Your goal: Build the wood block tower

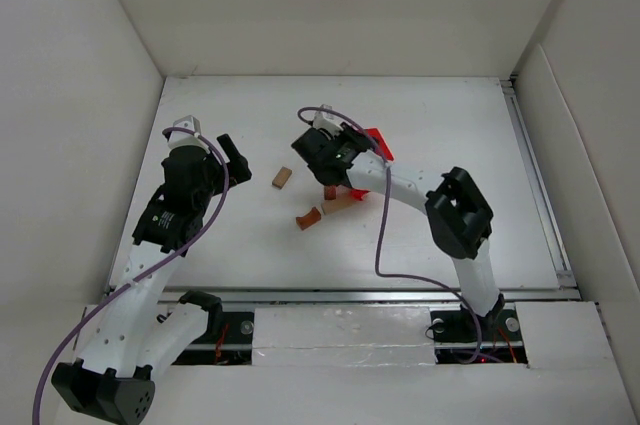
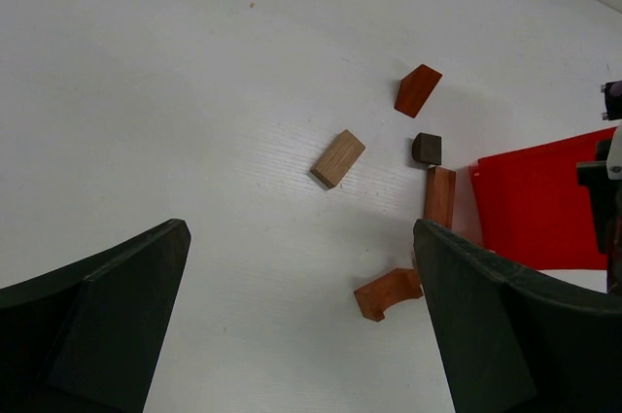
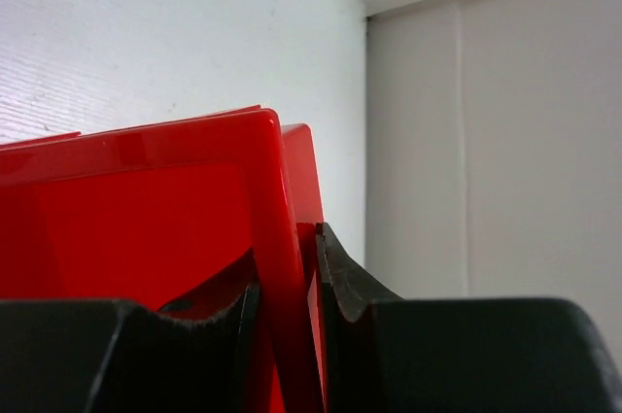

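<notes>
Six wood blocks [image 1: 310,217] lie loose on the white bench [image 2: 146,63]: a tan block [image 2: 337,158], a reddish wedge [image 2: 417,89], a dark cube [image 2: 427,148], a reddish bar [image 2: 439,196], a pale long block and an arch piece [image 2: 389,292], the last four near the red bin [image 3: 146,209]. The right claw [image 3: 292,282] pinches the bin's wall, and the left claw [image 2: 299,238] hangs wide open above the bench

Upright wall of red bin [image 3: 146,199] was pinched in right gripper [image 3: 290,272], one finger either side. White table [image 3: 175,34] lay beyond the claw; pale enclosure wall [image 3: 486,141] stood ahead-right.
</notes>
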